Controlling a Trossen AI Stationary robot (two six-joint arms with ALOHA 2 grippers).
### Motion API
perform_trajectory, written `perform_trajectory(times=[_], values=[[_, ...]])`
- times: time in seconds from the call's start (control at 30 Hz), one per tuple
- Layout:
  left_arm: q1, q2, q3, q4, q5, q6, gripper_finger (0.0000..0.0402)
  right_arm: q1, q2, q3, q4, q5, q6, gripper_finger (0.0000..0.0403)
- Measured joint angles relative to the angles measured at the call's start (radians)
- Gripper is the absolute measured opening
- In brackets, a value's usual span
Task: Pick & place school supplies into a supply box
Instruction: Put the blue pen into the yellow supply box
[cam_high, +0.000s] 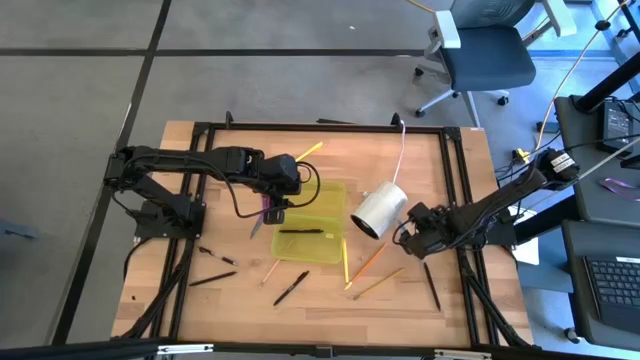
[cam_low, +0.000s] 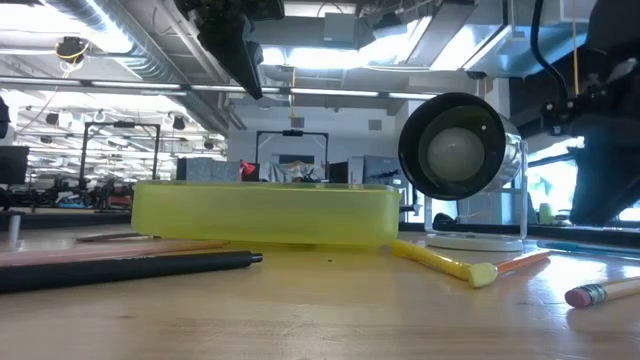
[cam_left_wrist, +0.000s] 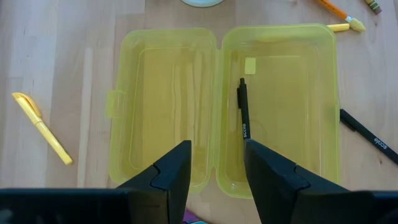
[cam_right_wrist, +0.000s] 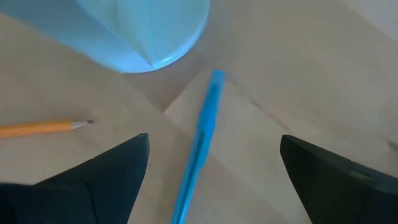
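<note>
The supply box (cam_high: 312, 236) lies open on the table, and its two yellow-green halves (cam_left_wrist: 224, 106) are seen from above in the left wrist view. A black pen (cam_left_wrist: 243, 109) lies inside one half. My left gripper (cam_left_wrist: 217, 149) hovers open above the box's left edge (cam_high: 284, 196), touching nothing. Purple-handled scissors (cam_high: 266, 209) lie just beside that edge. My right gripper (cam_right_wrist: 214, 143) is open and low over the table by the white cylinder (cam_high: 380, 211). Its fingers stand on either side of a blue pen (cam_right_wrist: 198, 146) without touching it.
A yellow marker (cam_high: 308, 151) lies beyond the box. Yellow and orange pencils (cam_high: 362, 264) lie between the box and the right gripper, and one orange pencil (cam_right_wrist: 43, 128) is close to its finger. Black pens (cam_high: 291, 288) (cam_high: 431, 285) lie toward the near edge.
</note>
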Motion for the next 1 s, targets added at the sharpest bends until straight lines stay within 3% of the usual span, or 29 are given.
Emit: perform_trajectory(times=[0.33,1.0], values=[[0.0,0.0,0.0,0.0,0.0,0.0,0.0141,0.0,0.0,-0.018,0.102,0.007,-0.162,0.0364],[0.0,0.0,0.0,0.016,0.0,0.001,0.0141,-0.004,0.007,-0.018,0.103,0.028,-0.132,0.0364]])
